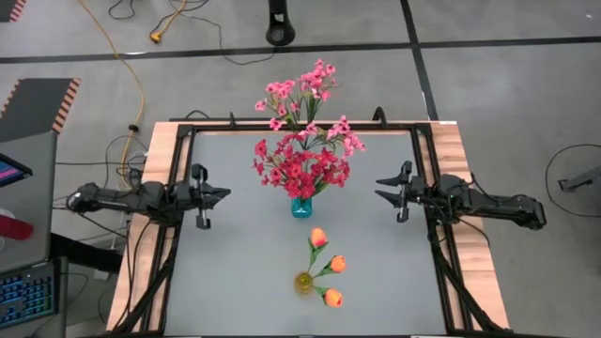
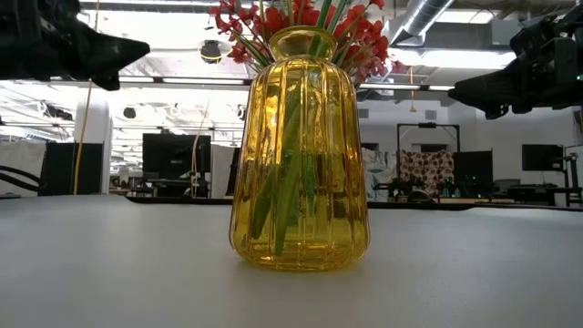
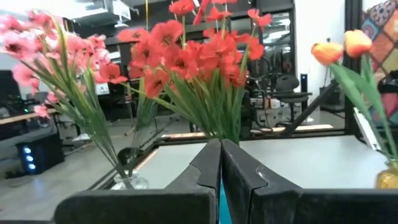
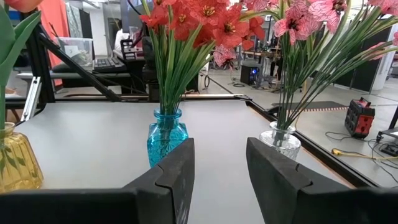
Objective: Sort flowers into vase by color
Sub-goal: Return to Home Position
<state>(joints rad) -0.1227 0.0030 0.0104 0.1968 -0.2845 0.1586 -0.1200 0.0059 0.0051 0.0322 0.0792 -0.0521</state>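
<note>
Two arms hang raised above the grey desk (image 1: 235, 282), one at each side, both pointing inward at the flowers in the middle.

At the left, the left pincer (image 1: 223, 195) is clenched. Its wrist view shows the fingers (image 3: 205, 165) pressed together with nothing between them.

Three vases stand in a line down the centre of the desk, well apart from both pincers. At the back, pink flowers (image 1: 300, 92) stand in a clear vase (image 4: 281, 140) and spread past the desk's rear edge. In front of them, red flowers (image 1: 300, 167) fill the blue vase (image 1: 300, 207). Nearest the front is the yellow vase (image 1: 303, 281), upright, with green stems inside it. It holds three orange buds (image 1: 318, 238), whose stems fan out to the right.

At the right, the right pincer (image 1: 379, 188) is released. Its wrist view shows a wide gap between the two fingers, with nothing in it, and the blue vase and clear vase beyond.
</note>
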